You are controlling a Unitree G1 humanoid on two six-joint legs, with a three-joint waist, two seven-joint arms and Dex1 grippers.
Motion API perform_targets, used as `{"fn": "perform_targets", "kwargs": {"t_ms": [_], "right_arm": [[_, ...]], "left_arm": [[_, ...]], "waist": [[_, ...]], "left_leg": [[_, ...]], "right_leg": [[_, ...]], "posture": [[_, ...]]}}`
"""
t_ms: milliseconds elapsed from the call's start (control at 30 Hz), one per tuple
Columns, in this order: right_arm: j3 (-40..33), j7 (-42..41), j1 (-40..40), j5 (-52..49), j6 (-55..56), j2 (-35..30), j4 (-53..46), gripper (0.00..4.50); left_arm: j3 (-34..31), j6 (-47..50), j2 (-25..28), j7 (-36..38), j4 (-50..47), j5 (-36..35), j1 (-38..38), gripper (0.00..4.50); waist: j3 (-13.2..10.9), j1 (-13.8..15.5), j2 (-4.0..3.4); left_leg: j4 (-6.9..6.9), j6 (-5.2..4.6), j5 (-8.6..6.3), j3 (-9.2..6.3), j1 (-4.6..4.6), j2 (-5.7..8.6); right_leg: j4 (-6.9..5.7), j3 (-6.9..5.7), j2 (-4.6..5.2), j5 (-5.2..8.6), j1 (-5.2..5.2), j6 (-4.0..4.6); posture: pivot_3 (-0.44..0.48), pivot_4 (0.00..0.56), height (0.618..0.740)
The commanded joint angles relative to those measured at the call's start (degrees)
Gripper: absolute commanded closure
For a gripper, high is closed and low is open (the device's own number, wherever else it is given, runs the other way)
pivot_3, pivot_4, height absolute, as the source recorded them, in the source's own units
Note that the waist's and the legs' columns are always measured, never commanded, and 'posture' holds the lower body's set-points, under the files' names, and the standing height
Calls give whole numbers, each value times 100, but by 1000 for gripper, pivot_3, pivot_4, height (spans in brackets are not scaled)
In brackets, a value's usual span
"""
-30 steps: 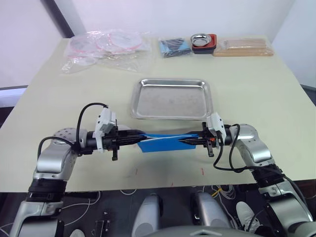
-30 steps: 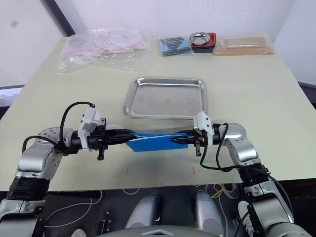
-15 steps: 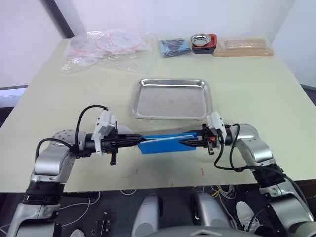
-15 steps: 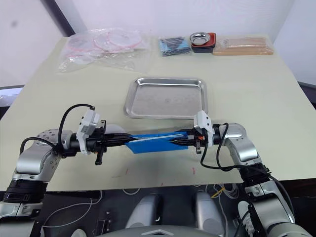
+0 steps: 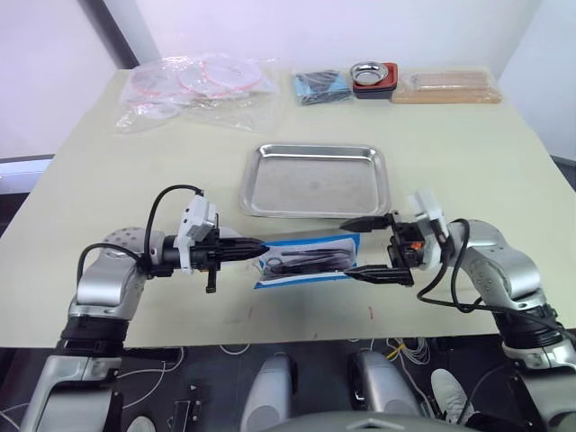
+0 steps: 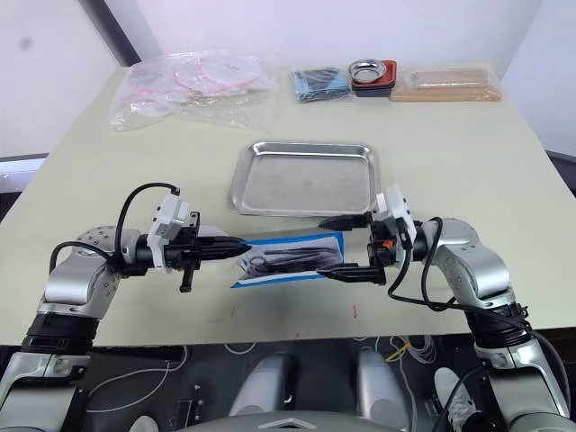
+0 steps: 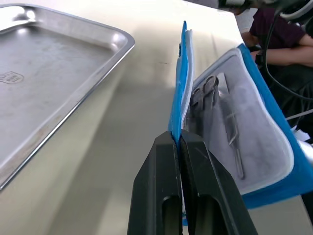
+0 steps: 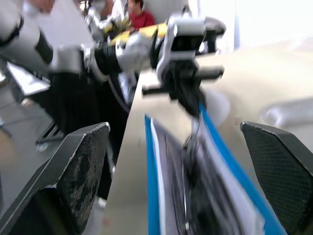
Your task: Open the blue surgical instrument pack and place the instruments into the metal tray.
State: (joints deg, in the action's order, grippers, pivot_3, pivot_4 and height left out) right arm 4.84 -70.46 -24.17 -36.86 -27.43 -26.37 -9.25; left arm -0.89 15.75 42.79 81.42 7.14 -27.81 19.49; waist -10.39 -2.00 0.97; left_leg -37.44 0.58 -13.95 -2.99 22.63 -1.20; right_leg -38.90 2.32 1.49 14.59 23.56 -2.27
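The left gripper (image 5: 255, 244) is pinching one end of the bright blue flat fabric instrument pack (image 5: 306, 261) between closed black fingers, while the right gripper (image 5: 364, 246) is standing with fingers spread wide just off the pack's other end. The pack is hanging open above the pale table (image 5: 108, 180), its grey-white lining showing slim dark ring-handled instruments (image 7: 211, 100). Just beyond it, the large shallow stainless-steel tray (image 5: 314, 180) is sitting.
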Motion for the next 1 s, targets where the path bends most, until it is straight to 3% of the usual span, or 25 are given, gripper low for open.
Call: {"fn": "perform_targets", "kwargs": {"t_ms": [33, 67, 167, 200, 267, 300, 1000], "right_arm": [[-130, 186, -150, -83, -10, 40, -44, 827], [-100, 181, -149, -27, 7, 21, -7, 1111], [66, 107, -47, 190, 72, -113, 50, 2714], [161, 42, 18, 326, 152, -192, 70, 2905], [272, -44, 102, 476, 269, -287, 97, 4182], [292, -62, 119, 496, 295, -305, 102, 4379], [1088, -616, 880, 1420, 733, -999, 217, 4379]], "left_arm": [[238, -124, -99, 133, 127, 168, 97, 4500], [252, -147, -116, 148, 166, 186, 133, 4500], [275, -211, -165, 171, 270, 230, 220, 4500], [284, -240, -181, 180, 307, 249, 240, 4500], [292, -280, -208, 194, 363, 279, 268, 4500], [292, -292, -217, 198, 379, 287, 274, 4500], [607, -1499, -987, -204, 1616, 1198, 855, 4500]], "waist": [[0, 17, -1], [0, 21, 0], [0, 35, 0], [0, 37, 0], [1, 51, 0], [1, 48, 0], [4, 117, 3]], "left_leg": [[0, 0, 0, 0, 0, 1], [0, 0, 0, 0, 1, 2], [-1, 0, 0, 1, 5, 13], [-1, 0, 0, 1, 5, 13], [-1, 0, 0, 0, 8, 18], [-1, 0, 0, 0, 8, 19], [-9, 0, 0, -3, 5, 25]], "right_leg": [[0, 0, 0, 0, 0, 0], [0, 0, 1, 0, 0, 0], [4, 1, 12, 0, 0, 0], [4, 1, 13, 0, 0, 0], [5, 0, 17, 0, 0, 0], [5, 0, 18, 0, 0, 0], [1, -1, 21, 0, -5, -2]], "posture": [[0, 150, 740], [0, 150, 740], [0, 150, 740], [0, 150, 740], [0, 150, 740], [0, 150, 740], [0, 150, 740]]}}
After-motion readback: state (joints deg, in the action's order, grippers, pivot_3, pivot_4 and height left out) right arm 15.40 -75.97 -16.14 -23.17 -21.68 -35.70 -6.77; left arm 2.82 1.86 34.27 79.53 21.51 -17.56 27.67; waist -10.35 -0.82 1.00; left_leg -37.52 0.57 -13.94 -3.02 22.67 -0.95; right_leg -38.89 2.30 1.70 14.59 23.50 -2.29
